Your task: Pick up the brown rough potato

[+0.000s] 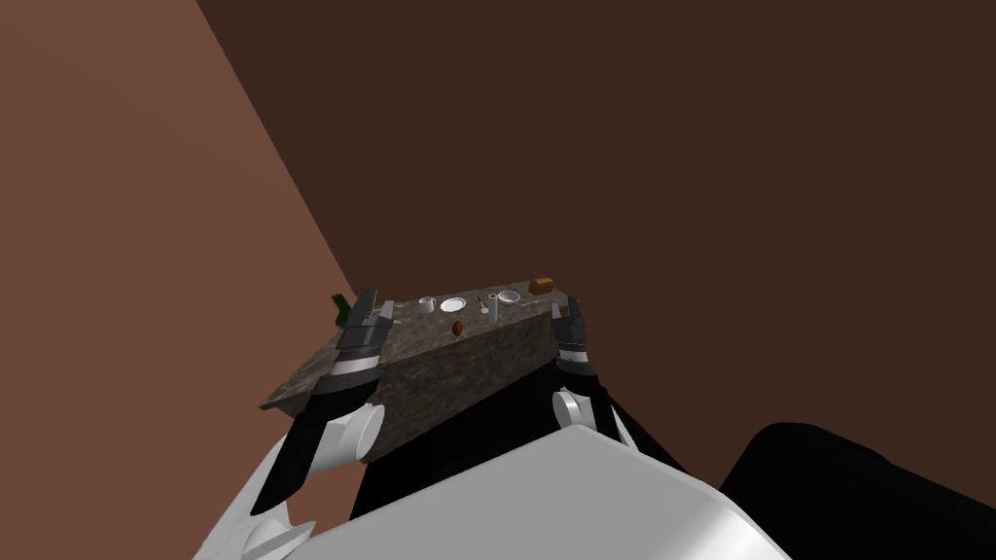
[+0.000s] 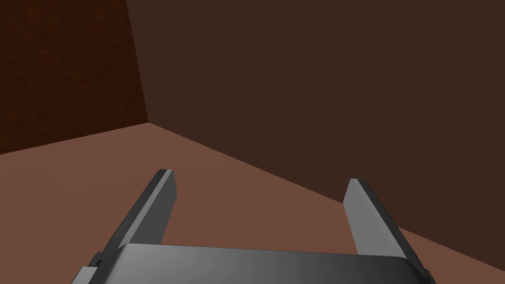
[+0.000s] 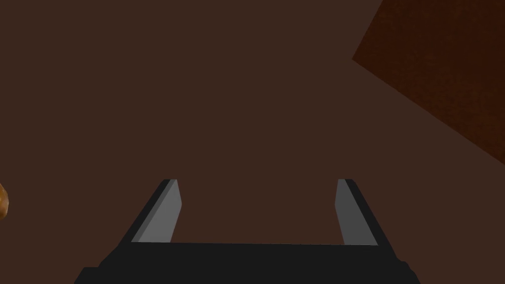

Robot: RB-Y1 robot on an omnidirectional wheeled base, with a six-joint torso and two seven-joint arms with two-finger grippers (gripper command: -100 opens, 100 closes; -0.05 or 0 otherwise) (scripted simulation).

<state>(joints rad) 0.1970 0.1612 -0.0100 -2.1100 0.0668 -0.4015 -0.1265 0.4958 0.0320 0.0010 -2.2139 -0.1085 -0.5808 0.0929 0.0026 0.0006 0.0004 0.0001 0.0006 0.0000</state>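
The potato (image 1: 457, 329) is a small brown oval lying near the front edge of a dark mottled counter (image 1: 418, 360). It sits between my two arms, apart from both. My left gripper (image 1: 373, 303) hovers over the counter's left part, to the left of the potato. In the left wrist view, the left gripper (image 2: 260, 177) stands open with nothing between its fingers. My right gripper (image 1: 566, 308) is at the counter's right end; in its own wrist view the right gripper (image 3: 257, 181) is open and holds nothing.
Behind the potato the counter carries a white plate (image 1: 451, 304), a white cup (image 1: 426, 304), a white bowl (image 1: 508, 297), a slim white cylinder (image 1: 493, 310) and a brown block (image 1: 542, 285). A green object (image 1: 340, 309) sits at the far left. Brown walls meet behind the counter.
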